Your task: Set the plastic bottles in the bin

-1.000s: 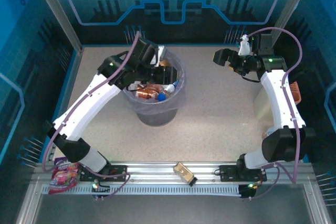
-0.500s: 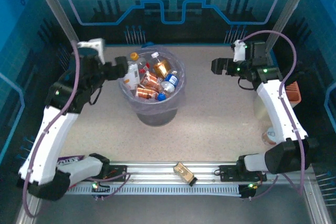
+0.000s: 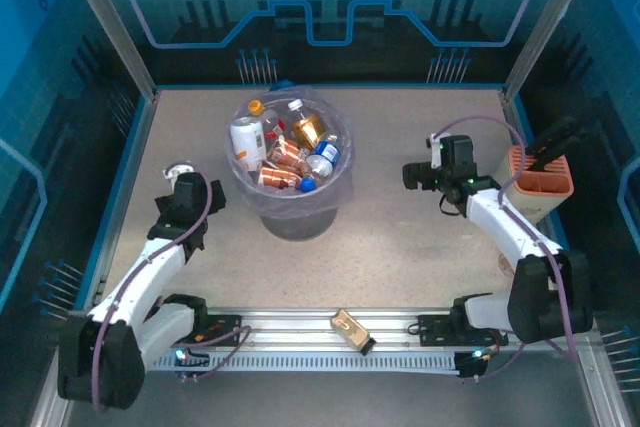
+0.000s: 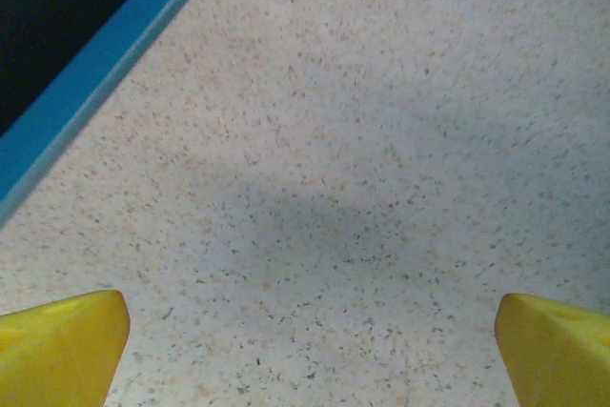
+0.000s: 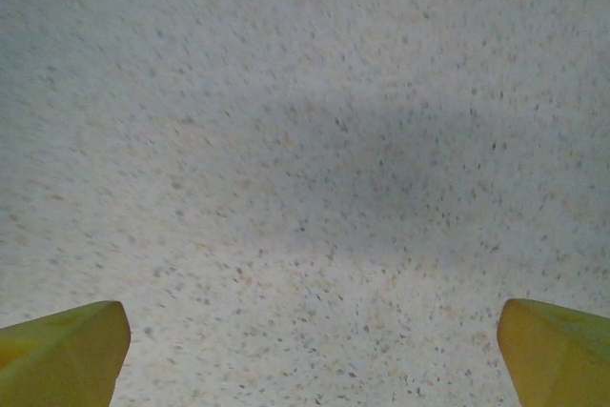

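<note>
Both arms had dropped and folded back toward their bases since the earlier frames. The left arm had also swung away from the bin's rim to the left part of the speckled table (image 3: pixel 400 257).

The left gripper (image 3: pixel 188 195) pointed down over bare tabletop, left of the bin and apart from it. In the left wrist view its two yellow fingertips (image 4: pixel 67 345) stood spread wide, nothing between them but speckled surface, with the table's blue border (image 4: pixel 95 73) at upper left. The right gripper (image 3: pixel 416 175) hung over the table right of the bin. In the right wrist view its two yellow fingertips (image 5: pixel 67 355) were likewise released and holding nothing.

One bin (image 3: pixel 275 209) stood left of the table's centre, lined with a pale lavender bag. One orange slotted holder (image 3: pixel 540 175) sat at the right edge.

The plastic bottles (image 3: pixel 246 143) lay heaped inside the bin. At least six could be counted, among them one white-labelled, several copper-brown and one blue-capped. They overlapped too much for an exact count.

One small gold-brown box (image 3: pixel 351 330) rested on the front rail between the two arm bases.
</note>
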Robot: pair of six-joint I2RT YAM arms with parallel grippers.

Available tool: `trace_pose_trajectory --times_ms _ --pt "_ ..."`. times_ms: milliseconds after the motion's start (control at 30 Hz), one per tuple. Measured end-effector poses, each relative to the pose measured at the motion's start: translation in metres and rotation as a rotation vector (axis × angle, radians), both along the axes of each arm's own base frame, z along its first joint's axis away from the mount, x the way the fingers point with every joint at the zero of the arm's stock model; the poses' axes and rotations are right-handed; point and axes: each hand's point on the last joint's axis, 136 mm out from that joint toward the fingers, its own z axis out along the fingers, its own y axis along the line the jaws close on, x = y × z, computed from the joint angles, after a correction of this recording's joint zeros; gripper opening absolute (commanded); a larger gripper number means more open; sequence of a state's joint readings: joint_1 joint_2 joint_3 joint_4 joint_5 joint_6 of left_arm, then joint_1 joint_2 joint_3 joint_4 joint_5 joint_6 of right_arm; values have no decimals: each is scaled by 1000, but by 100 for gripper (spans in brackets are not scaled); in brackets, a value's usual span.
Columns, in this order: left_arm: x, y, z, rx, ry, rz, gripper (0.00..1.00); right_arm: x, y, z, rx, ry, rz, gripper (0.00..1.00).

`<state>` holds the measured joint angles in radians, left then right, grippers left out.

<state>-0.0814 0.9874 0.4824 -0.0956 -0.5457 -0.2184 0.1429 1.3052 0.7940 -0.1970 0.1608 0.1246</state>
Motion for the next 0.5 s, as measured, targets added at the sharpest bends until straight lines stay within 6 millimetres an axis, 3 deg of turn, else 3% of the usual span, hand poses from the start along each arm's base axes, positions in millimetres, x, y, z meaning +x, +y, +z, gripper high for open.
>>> trace_pose_trajectory --times_ms 133,267,367,500 --pt "11 -4 -23 1 -14 -26 99 5 -6 -27 -29 -19 -27 100" --pt "25 -9 -35 -2 -39 -60 99 22 -10 -34 -57 -92 -42 100" --pt "36 -12 -33 0 -80 -75 99 32 -13 -37 -81 -143 -50 100" --pt "52 -16 -27 13 -139 -109 99 31 -18 -41 -126 -209 -45 100"
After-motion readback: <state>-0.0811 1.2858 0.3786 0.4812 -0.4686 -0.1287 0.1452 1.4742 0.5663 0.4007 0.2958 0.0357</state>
